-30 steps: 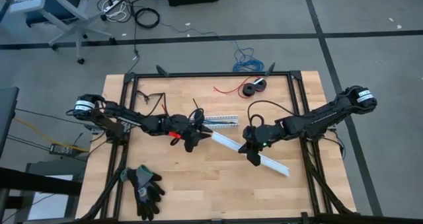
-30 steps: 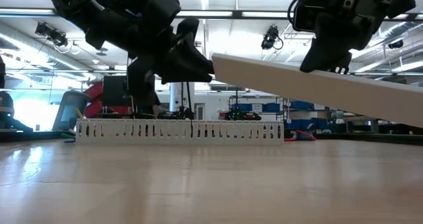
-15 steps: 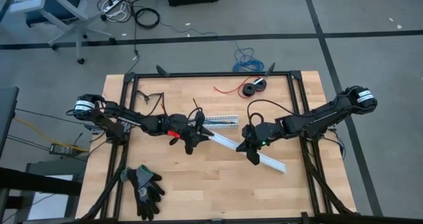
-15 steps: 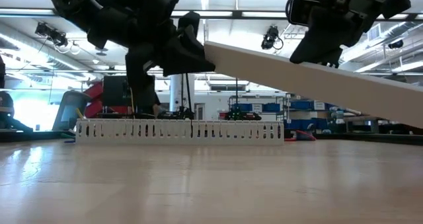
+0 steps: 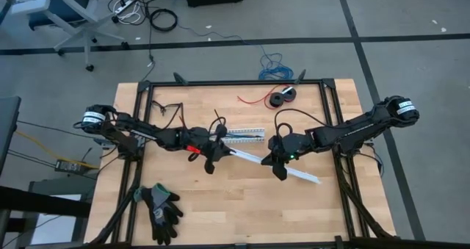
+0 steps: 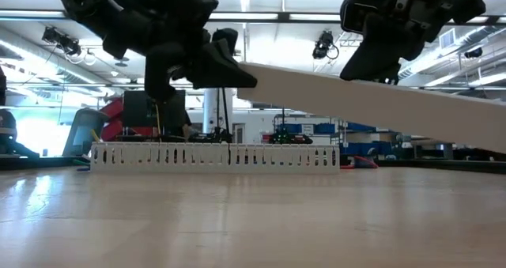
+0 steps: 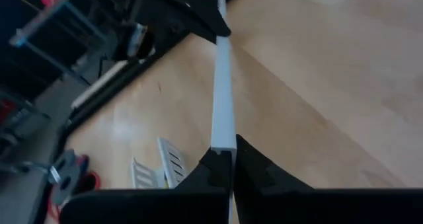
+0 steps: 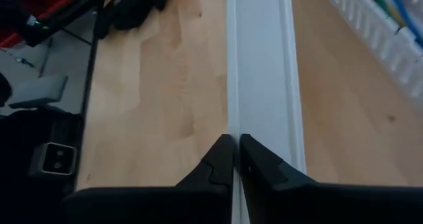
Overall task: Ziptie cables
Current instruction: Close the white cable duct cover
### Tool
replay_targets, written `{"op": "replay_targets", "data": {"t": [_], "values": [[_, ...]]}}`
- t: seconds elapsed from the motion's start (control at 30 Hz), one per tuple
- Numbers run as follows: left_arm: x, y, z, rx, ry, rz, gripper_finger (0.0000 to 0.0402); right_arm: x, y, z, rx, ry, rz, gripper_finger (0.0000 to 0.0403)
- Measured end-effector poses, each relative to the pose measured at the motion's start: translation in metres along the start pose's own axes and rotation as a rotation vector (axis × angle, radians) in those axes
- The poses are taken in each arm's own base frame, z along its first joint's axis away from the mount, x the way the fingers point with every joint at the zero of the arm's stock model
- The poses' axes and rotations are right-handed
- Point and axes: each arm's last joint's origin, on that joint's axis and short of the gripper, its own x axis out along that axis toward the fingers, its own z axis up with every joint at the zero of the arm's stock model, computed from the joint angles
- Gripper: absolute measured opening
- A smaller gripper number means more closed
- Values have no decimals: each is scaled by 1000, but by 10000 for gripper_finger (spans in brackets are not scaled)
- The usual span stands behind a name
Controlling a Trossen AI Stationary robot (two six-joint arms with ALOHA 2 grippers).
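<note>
A long white channel cover hangs above the table between both grippers. My left gripper is shut on its left end. My right gripper is shut on it near its middle. Behind it, a white slotted cable duct lies on the tabletop on its underside. Blue and yellowish wires, the cables, show inside that duct in the right wrist view; the rest of them is hidden by the duct's walls. My left gripper pinches the cover's left end between its two fingers, which point along the cover from the table's left, slanting a little down. The cover is lifted clear of the table. My right gripper pinches one long raised rim of the cover between its two fingers, which slant down from the table's right. The cover's free right end sticks out beyond the gripper, lower than the left end and clear of the table.
A pair of dark gloves lies near the table's front left corner. A red wire with a black spool lies at the far edge, with a blue wire coil on the floor beyond it. Black frame rails line the table's sides.
My left gripper has rolled its wrist and shut on the cover's left end. The cover has turned about its length, so it shows narrower from above. Its free right end has swung toward the table's far edge.
</note>
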Motion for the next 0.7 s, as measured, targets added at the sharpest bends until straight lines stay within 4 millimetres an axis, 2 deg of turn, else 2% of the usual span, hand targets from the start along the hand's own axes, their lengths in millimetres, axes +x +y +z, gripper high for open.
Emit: {"op": "replay_targets", "data": {"t": [0.37,0.7], "values": [[-2,-6,-15,-52,216,19,2,-2,-13,-9,-111,37,-254,95],[-21,-1,-10,-313,276,38,1,-15,-28,-32,-48,250,-474,100]]}}
